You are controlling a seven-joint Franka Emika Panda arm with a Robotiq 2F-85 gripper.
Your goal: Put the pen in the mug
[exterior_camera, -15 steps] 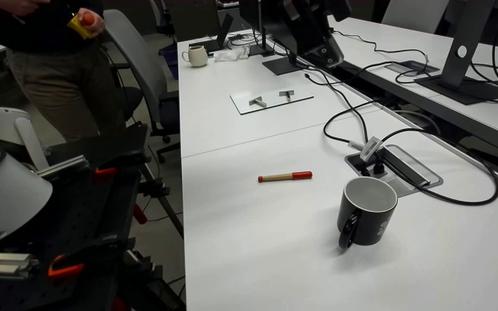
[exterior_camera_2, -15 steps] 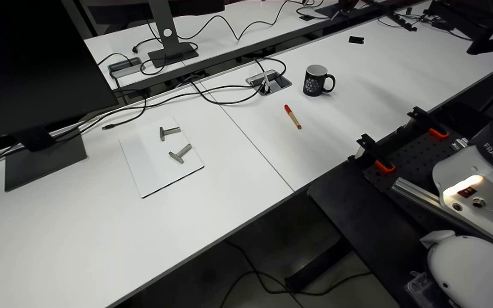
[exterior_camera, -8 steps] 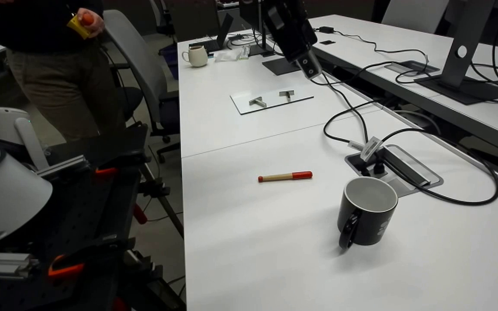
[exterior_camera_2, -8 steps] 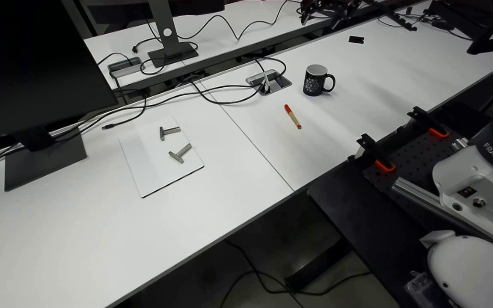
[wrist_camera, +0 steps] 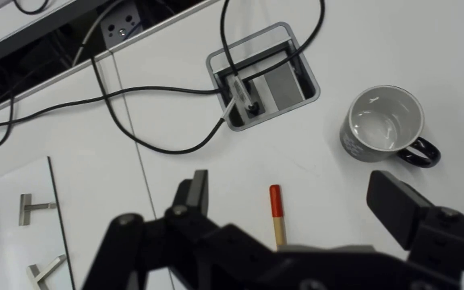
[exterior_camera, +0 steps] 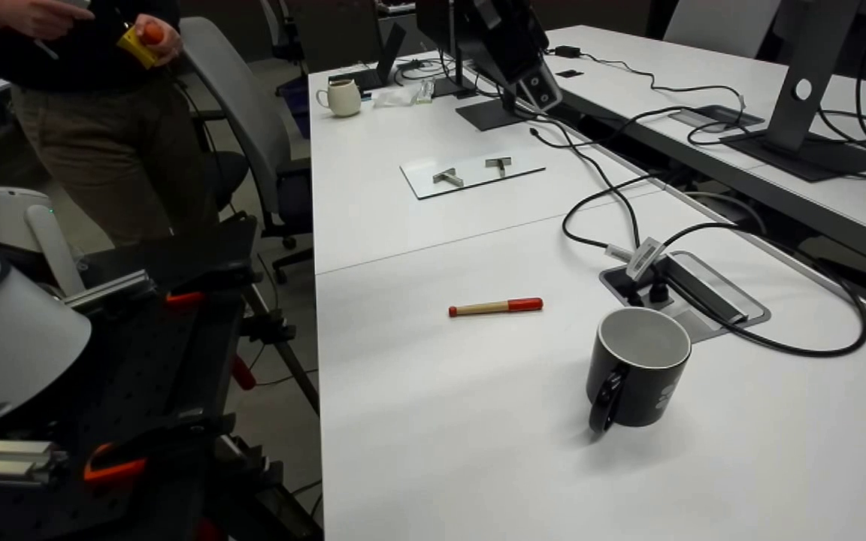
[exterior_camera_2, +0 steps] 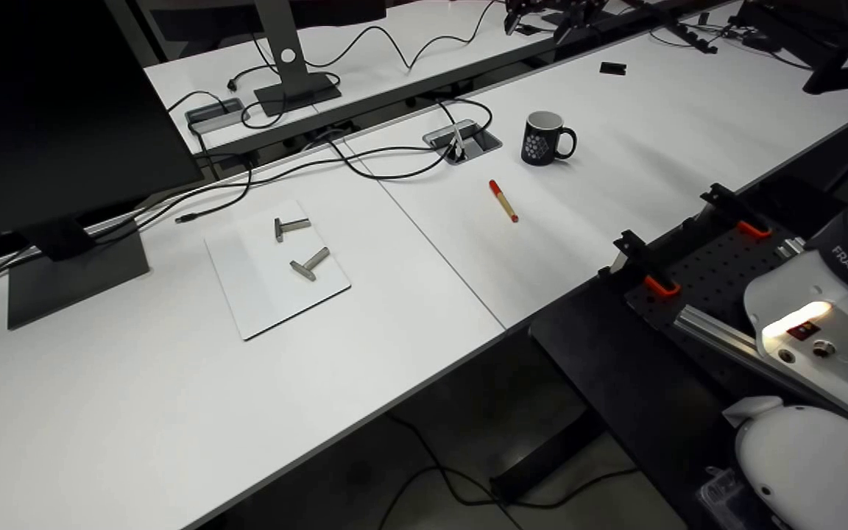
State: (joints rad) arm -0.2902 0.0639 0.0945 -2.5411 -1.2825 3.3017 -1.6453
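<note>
The hand (wrist_camera: pixel 290 193) hangs spread wide, holding nothing. Below it on the bench (exterior_camera: pixel 410 436), the pen (exterior_camera: pixel 497 307) lies crosswise to the finger span, red-capped end toward the edge opposite the robot base (exterior_camera: pixel 19 353).

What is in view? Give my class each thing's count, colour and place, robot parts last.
desks: 2 main rows, white, side by side
pen: 1, red and tan, on one row
socket boxes: 2, grey, one per row
mug: 1, black, upright near a socket box
cables: several, black, both rows
panel: 1, white, the pen's row
T-shaped pieces: 2, grey, on the panel
cup: 1, cream, same row
laptop: 1, dark, near the cup
monitors: several, black, both rows
chairs: several, grey, beside the desks
person: 1, dark clothing, beside a chair
clamps: 2, black and orange, on the black stand
robot base: 1, white, on that stand
tool: 1, black, open, above the desks
</note>
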